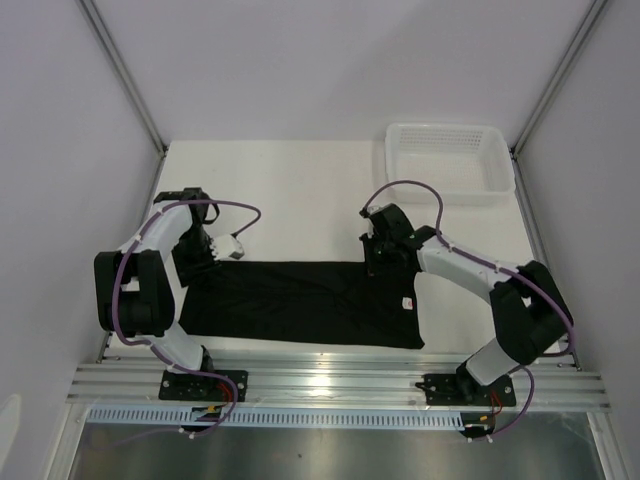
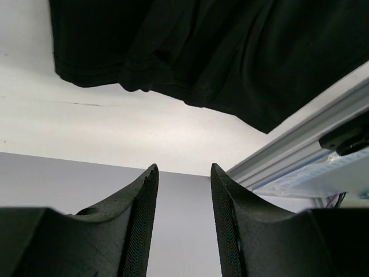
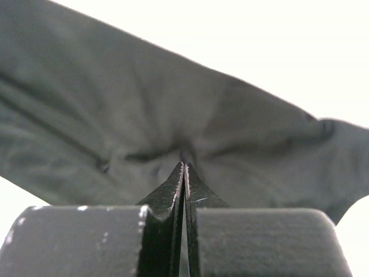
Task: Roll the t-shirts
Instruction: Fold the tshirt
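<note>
A white table top (image 1: 300, 190) fills the middle of the cell, matte and evenly lit, with only soft shadows. Plain pale grey walls close it in on three sides: a back wall (image 1: 340, 60), a left wall (image 1: 60, 150) and a right wall (image 1: 605, 200). Slim metal struts (image 1: 125, 75) run up the back corners. Along the near edge lies a ribbed aluminium rail (image 1: 340, 385) catching a bright glare, then a white slotted strip (image 1: 330, 418) and a dull grey surface (image 1: 330, 455)
</note>
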Motion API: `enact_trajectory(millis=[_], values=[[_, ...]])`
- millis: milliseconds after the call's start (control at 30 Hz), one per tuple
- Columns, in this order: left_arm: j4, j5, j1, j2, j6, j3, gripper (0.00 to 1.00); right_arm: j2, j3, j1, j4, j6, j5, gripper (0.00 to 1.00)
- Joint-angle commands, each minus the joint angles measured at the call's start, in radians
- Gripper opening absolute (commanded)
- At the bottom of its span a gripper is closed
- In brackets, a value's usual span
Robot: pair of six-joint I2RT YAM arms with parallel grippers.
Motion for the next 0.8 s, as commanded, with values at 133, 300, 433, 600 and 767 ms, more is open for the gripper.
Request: enact_trajectory(millis=[133, 300, 433, 600, 767], values=[[0.084, 0.02, 0.001, -0.03, -0.127, 0.052, 0.45, 0.142, 0.035, -0.016, 0.113, -0.029, -0.007, 0.0], [0.107, 0.037, 0.002, -0.02, -0.155, 0.039, 0.45, 0.113, -0.036, 0.004, 0.138, -0.048, -0.088, 0.0], [0.118, 0.036, 0.001, -0.003, -0.17, 0.039, 0.45, 0.11, -0.069, 0.038, 0.155, -0.065, -0.172, 0.0], [0.116, 0.036, 0.002, 0.0, -0.173, 0.041, 0.45, 0.136, -0.07, 0.051, 0.145, -0.061, -0.189, 0.0], [0.121, 0.027, 0.001, 0.004, -0.169, 0.038, 0.45, 0.073, -0.08, 0.088, 0.149, -0.073, -0.237, 0.0]])
